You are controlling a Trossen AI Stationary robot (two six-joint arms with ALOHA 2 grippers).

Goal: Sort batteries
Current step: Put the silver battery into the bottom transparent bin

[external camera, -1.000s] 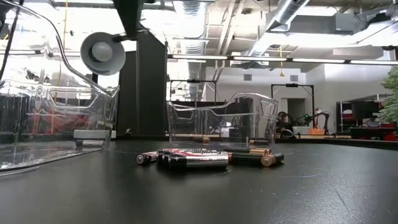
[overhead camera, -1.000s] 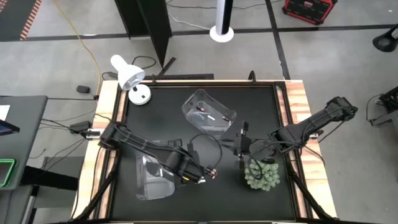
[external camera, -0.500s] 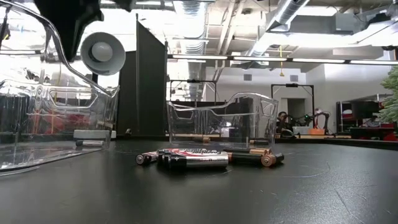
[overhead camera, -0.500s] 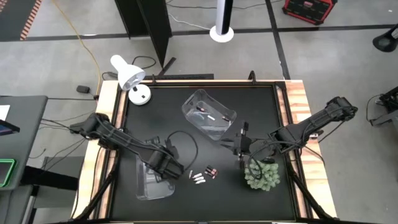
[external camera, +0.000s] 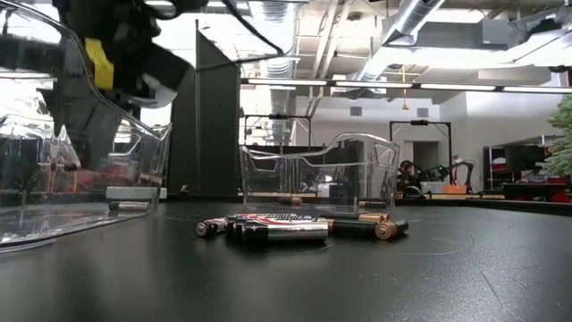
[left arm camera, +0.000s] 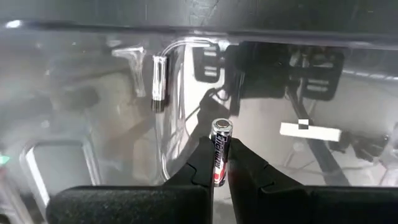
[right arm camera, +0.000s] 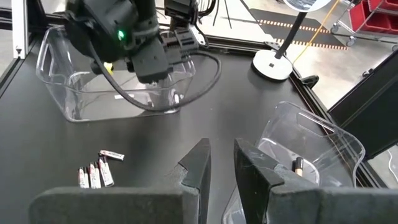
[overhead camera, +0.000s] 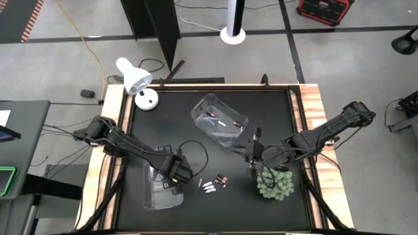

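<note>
Several batteries [overhead camera: 212, 185] lie loose on the black table, a pile in the low view [external camera: 299, 228]. My left gripper [overhead camera: 175, 173] hangs over the near-left clear bin [overhead camera: 160, 190] and is shut on one silvery battery [left arm camera: 221, 149]. Another silvery battery [left arm camera: 160, 84] lies in that bin. The far clear bin [overhead camera: 219, 119] holds a few batteries, one of them dark [right arm camera: 297, 165]. My right gripper [right arm camera: 222, 163] waits open and holds nothing, hovering between the far bin and a green plant [overhead camera: 274, 184]. My left gripper pinches the silvery battery between its two fingers, by the lower half of its body [left arm camera: 219, 163]. The battery lies along the fingers, and its free end [left arm camera: 222, 128] sticks out past the fingertips. It is lifted clear, inside the bin's walls.
A white desk lamp [overhead camera: 138, 81] stands at the table's far left corner. The plant sits near the right edge, close to my right arm. A wooden rim [overhead camera: 312, 111] borders the table. Bare black table lies between the loose batteries and the near edge.
My left gripper has lifted one battery from the loose pile and moved toward the table's left edge, over the near-left bin. It has then come down between the bin's walls, still shut on the battery. The other batteries stayed where they were.
</note>
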